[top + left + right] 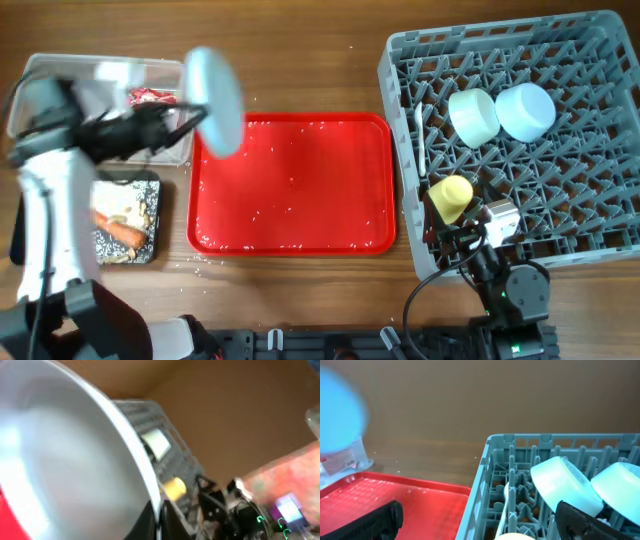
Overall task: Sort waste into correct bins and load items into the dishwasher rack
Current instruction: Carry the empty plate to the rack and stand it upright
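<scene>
My left gripper (190, 118) is shut on the rim of the pale blue round plate (217, 101) and holds it tilted in the air by the clear tub (60, 72); the plate fills the left half of the left wrist view (70, 460). The red wrapper (150, 97) lies in the tub. The carrot (120, 231) and beige scraps lie on the black tray (148, 215). The grey rack (600, 200) holds the pale green bowl (473, 115), light blue bowl (526, 110), yellow-green cup (450, 197) and white spoon (421, 140). My right gripper (462, 238) is open and empty at the rack's front left corner.
The red serving tray (292, 185) lies in the middle with rice-like grains scattered on it. A few grains lie on the wooden table in front of it. The left arm reaches across the tub and black tray.
</scene>
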`<act>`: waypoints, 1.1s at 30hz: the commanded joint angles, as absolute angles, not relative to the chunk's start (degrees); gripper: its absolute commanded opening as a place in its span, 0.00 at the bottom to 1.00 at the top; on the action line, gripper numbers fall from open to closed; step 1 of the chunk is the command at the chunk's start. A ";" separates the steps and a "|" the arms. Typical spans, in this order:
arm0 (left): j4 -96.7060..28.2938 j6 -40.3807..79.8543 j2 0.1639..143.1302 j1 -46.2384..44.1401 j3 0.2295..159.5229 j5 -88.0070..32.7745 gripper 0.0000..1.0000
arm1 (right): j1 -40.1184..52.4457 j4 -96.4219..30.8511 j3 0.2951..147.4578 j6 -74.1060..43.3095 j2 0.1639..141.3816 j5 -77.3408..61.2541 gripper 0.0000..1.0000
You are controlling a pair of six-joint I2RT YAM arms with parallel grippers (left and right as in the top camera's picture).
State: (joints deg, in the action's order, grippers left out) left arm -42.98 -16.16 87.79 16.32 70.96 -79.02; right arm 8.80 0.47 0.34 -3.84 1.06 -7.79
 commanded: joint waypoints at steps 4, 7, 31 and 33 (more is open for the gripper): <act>10.46 43.57 90.43 -15.14 72.01 -49.56 0.04 | 8.60 0.64 0.30 -4.62 0.64 -8.47 1.00; 20.08 56.01 93.82 -24.32 72.01 -33.23 0.04 | 8.60 0.64 0.30 -4.62 0.64 -8.45 1.00; -14.00 36.56 89.60 -19.33 72.01 -26.81 1.00 | 8.60 0.64 0.30 -4.64 0.64 -8.45 1.00; -28.10 27.75 81.47 -13.87 72.01 -22.41 0.99 | 8.60 0.64 0.30 -4.62 0.64 -8.45 1.00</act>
State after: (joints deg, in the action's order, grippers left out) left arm -15.84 44.69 92.84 -20.05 71.83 -26.92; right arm 8.78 0.49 0.36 -3.84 0.99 -7.92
